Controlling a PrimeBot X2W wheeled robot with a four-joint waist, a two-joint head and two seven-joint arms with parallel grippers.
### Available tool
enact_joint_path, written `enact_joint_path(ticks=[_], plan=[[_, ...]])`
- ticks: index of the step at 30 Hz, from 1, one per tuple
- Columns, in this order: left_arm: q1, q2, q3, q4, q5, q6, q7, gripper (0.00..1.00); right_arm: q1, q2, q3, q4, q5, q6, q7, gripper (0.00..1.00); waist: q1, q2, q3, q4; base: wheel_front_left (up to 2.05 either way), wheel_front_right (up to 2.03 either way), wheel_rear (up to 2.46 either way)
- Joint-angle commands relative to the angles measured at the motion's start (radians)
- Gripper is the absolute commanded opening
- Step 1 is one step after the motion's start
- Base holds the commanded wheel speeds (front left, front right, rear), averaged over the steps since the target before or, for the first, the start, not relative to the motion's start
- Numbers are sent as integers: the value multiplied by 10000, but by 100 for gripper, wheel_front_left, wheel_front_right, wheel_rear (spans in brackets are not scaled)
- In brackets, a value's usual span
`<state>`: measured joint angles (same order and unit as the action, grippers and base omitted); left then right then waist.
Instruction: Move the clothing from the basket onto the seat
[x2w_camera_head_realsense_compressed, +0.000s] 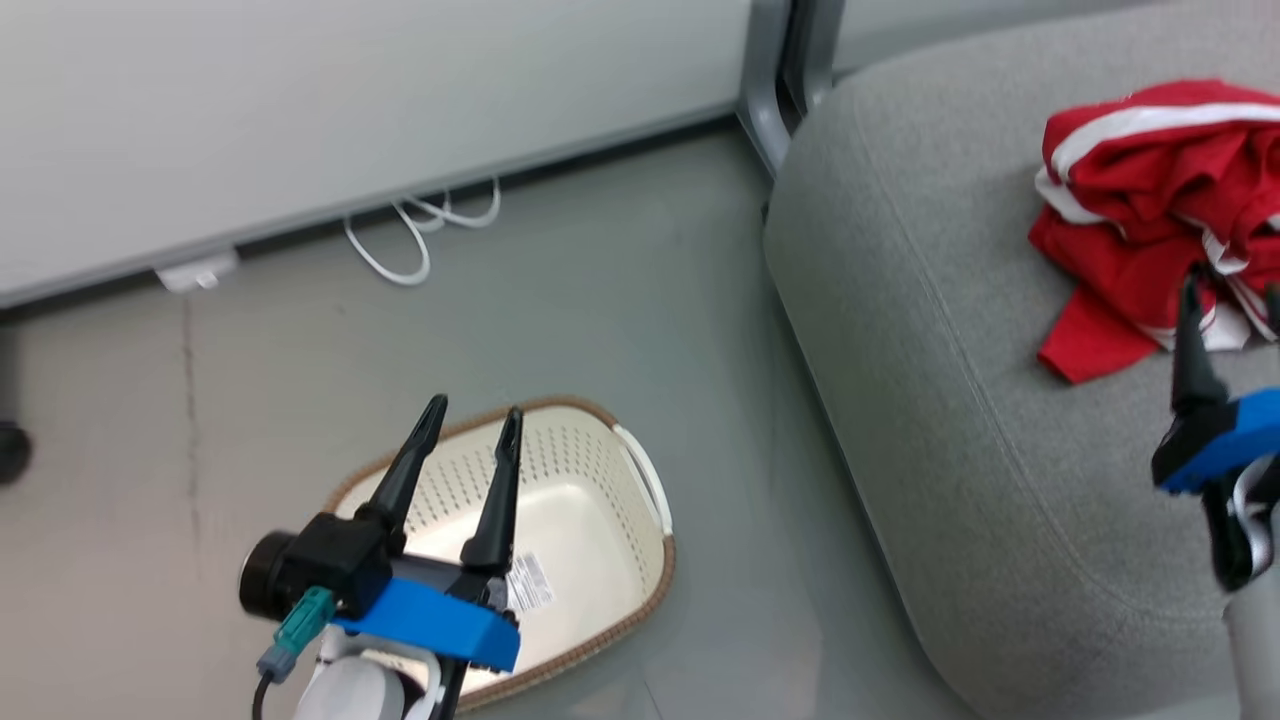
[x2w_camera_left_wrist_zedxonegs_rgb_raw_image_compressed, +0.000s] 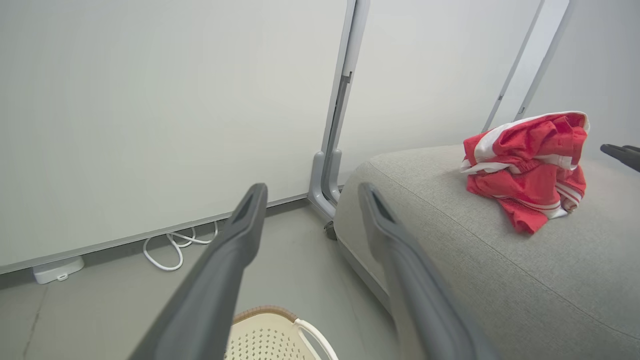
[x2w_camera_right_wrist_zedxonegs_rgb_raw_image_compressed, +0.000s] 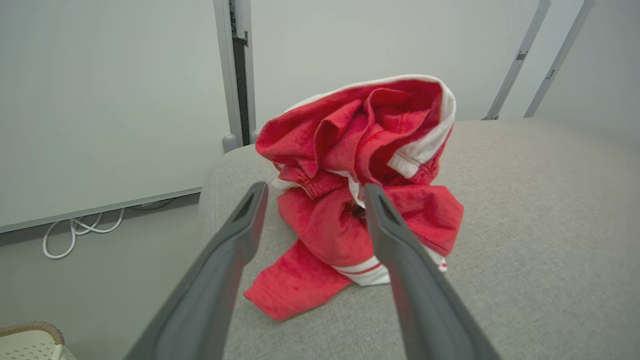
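Observation:
The red clothing (x2w_camera_head_realsense_compressed: 1150, 190) with white stripes lies bunched in one heap on the grey seat (x2w_camera_head_realsense_compressed: 950, 400); I cannot tell the garments apart. My right gripper (x2w_camera_head_realsense_compressed: 1232, 292) hovers open at the near edge of the heap. In the right wrist view, its fingers (x2w_camera_right_wrist_zedxonegs_rgb_raw_image_compressed: 240, 240) frame the clothing (x2w_camera_right_wrist_zedxonegs_rgb_raw_image_compressed: 360, 150) without holding it. The cream basket (x2w_camera_head_realsense_compressed: 590, 500) stands on the floor left of the seat, with just a barcode sticker on its floor. My left gripper (x2w_camera_head_realsense_compressed: 475, 410) hangs open and empty above it. The left wrist view looks past that gripper (x2w_camera_left_wrist_zedxonegs_rgb_raw_image_compressed: 312, 190) to the clothing (x2w_camera_left_wrist_zedxonegs_rgb_raw_image_compressed: 530, 170) on the seat (x2w_camera_left_wrist_zedxonegs_rgb_raw_image_compressed: 475, 260).
A white cable (x2w_camera_head_realsense_compressed: 420, 235) and a small white box (x2w_camera_head_realsense_compressed: 195, 272) lie on the grey floor along the pale wall. A grey partition post (x2w_camera_head_realsense_compressed: 770, 90) stands at the seat's far corner. A dark round object (x2w_camera_head_realsense_compressed: 12, 450) sits at the left edge.

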<state>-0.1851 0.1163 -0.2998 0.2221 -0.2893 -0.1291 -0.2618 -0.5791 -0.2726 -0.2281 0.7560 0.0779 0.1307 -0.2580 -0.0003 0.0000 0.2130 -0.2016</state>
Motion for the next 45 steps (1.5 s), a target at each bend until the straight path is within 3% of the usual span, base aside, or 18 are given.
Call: enact_joint_path(ticks=[1,13,24,33,45], plan=[[249,-71,201,55,-21,-20,-47,100,466,51,109,-235,-74,1,-12,100,3,0,-806,390,0,0,0],[1221,-439,1445,377,30,-21,-47,100,3106,1204,519,-2818,-369,1,392,100,3,0,-1798,1077,0,0,0],[1403,-542,1958,1074,54,-21,-47,100,4664,1702,911,-4937,-300,1,918,100,3,0,-2183,1748,0,0,0],[1307,-560,2175,1520,105,-21,-47,100,5314,1983,1346,-5547,-79,1,1234,100,3,0,-2330,2080,0,0,0],[1373,-488,2294,1760,116,-21,-47,100,5474,2098,1583,-5442,69,1,1198,100,3,0,-2422,2316,0,0,0]])
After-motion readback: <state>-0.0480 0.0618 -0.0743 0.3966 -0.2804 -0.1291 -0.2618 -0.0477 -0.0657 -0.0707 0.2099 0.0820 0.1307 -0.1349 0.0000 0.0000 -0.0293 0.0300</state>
